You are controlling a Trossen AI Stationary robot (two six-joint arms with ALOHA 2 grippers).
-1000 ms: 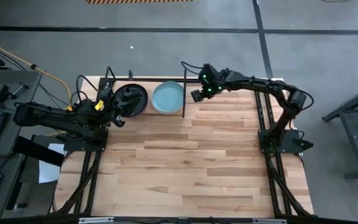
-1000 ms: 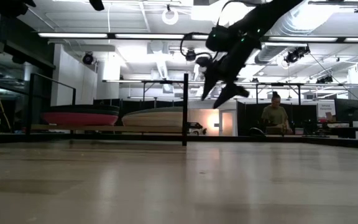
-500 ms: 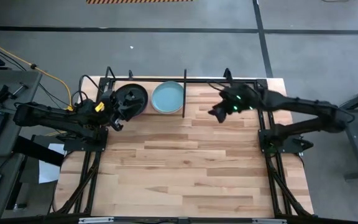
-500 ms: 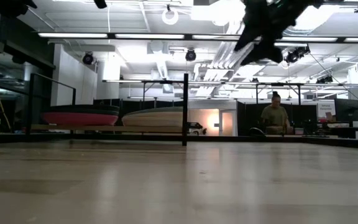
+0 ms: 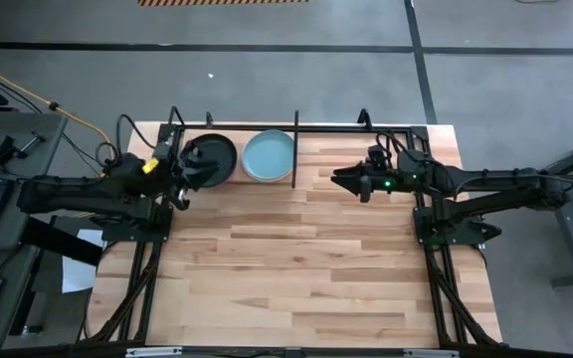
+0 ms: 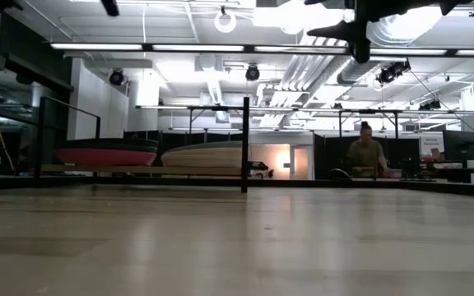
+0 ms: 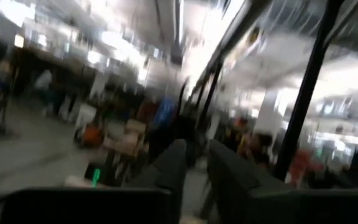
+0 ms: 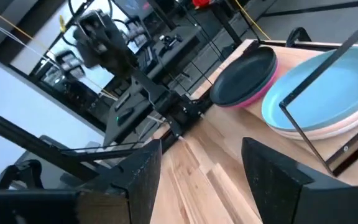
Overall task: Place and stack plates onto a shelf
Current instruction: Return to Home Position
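Observation:
Two stacks of plates sit inside the shelf (image 5: 295,151) at the table's far edge. A black plate (image 5: 214,159) tops a magenta pink one (image 8: 253,93) in the left bay. A light grey-green plate (image 5: 269,155) tops pale peach and white ones (image 8: 303,134) in the right bay. My left gripper (image 5: 179,187) hangs near the black plate's near left rim, its fingers a narrow gap apart (image 7: 196,162). My right gripper (image 5: 338,180) is open, raised above the table right of the shelf's divider post, pointing toward the stacks (image 8: 201,168).
The shelf's black rod frame runs along the far edge, with a tall post (image 6: 245,144) between the right stack and the right bay's bare part. The wooden table (image 5: 296,268) stretches toward the near edge. A person (image 6: 365,154) sits in the room far behind.
My right gripper has pulled away from the shelf by the light grey-green plate, moving toward the table's right and near side and rising high in the low view. My left gripper has drawn back a little from the black plate toward the left edge. The plates have stayed put.

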